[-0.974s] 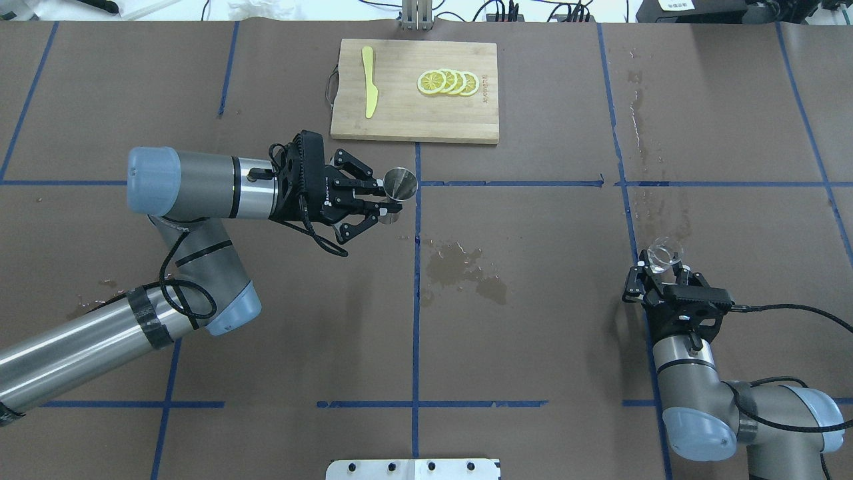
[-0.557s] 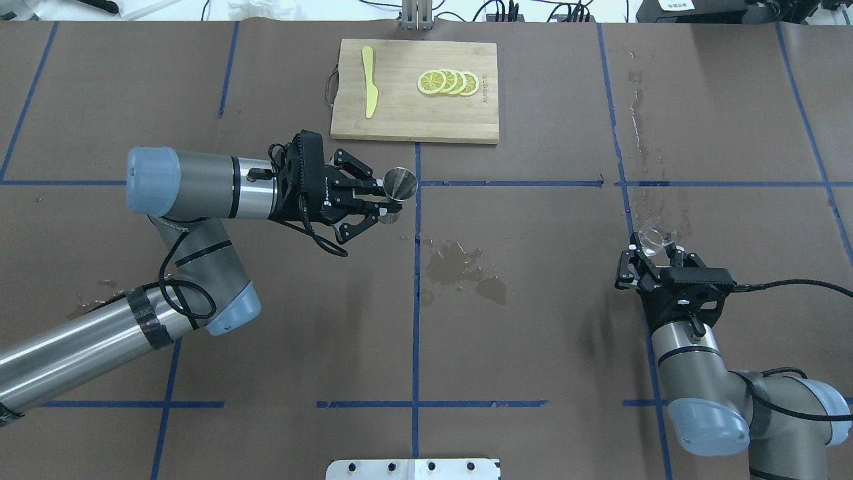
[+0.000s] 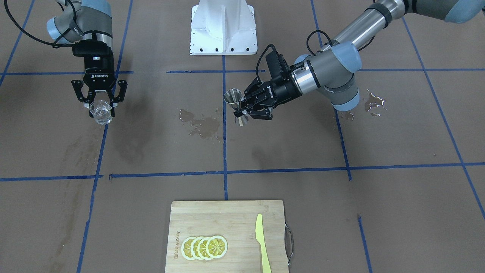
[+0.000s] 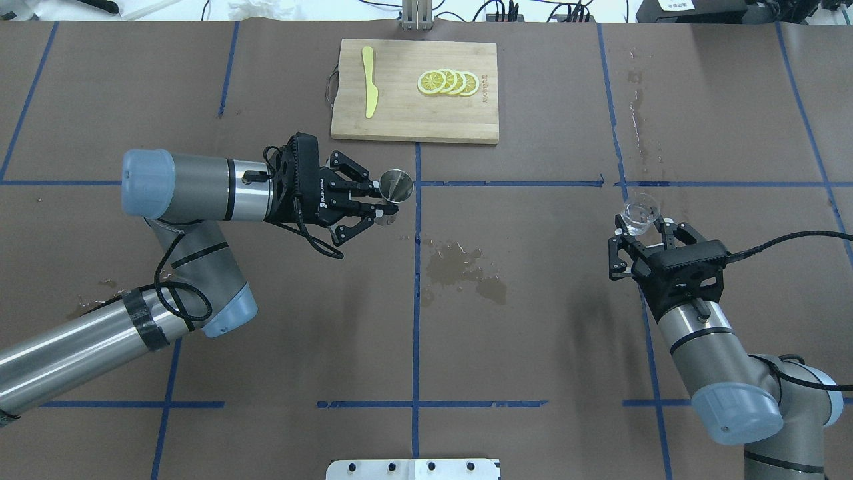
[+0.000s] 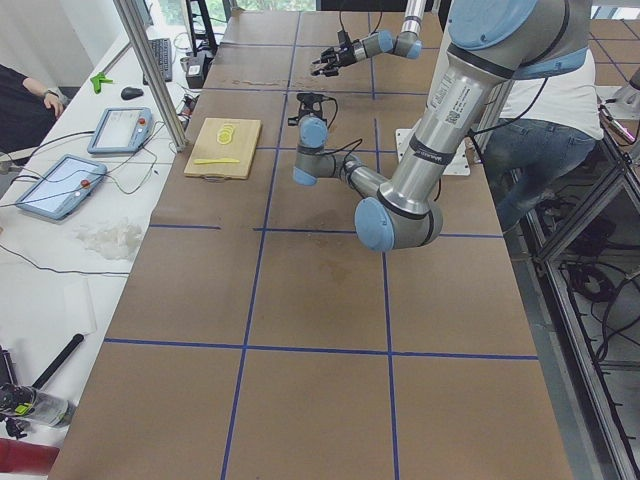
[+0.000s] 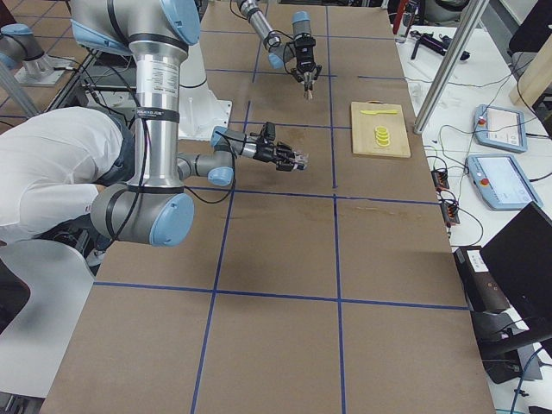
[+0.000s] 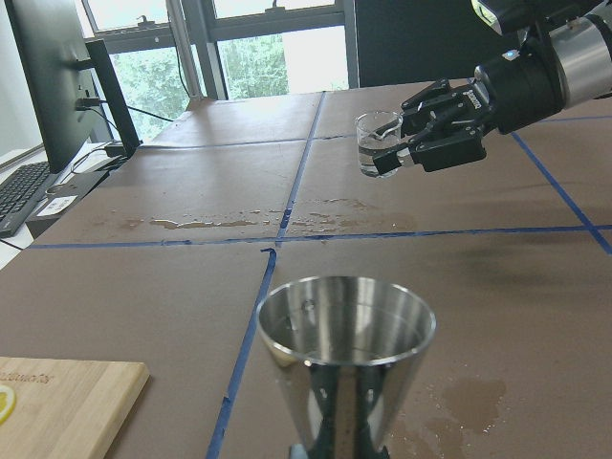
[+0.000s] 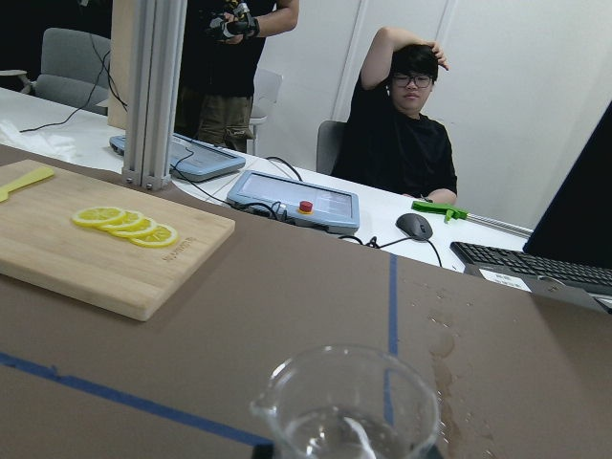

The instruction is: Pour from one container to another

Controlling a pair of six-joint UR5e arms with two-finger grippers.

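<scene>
The steel hourglass jigger is held upright above the table near its middle, with my left gripper shut on its waist; it also shows in the front view and at the bottom middle of the left wrist view. The clear glass cup with a pouring lip holds a little clear liquid and sits upright in my right gripper, which is shut on it at the table's right side. The cup shows in the front view, the left wrist view and the right wrist view. Cup and jigger are far apart.
A wooden cutting board at the far middle carries lemon slices and a yellow knife. A wet patch marks the brown paper near the middle. Operators and teach pendants are beyond the far edge.
My right gripper has carried the glass cup away from the robot and slightly left, higher in the overhead view. The left arm with the jigger shifted very slightly left.
</scene>
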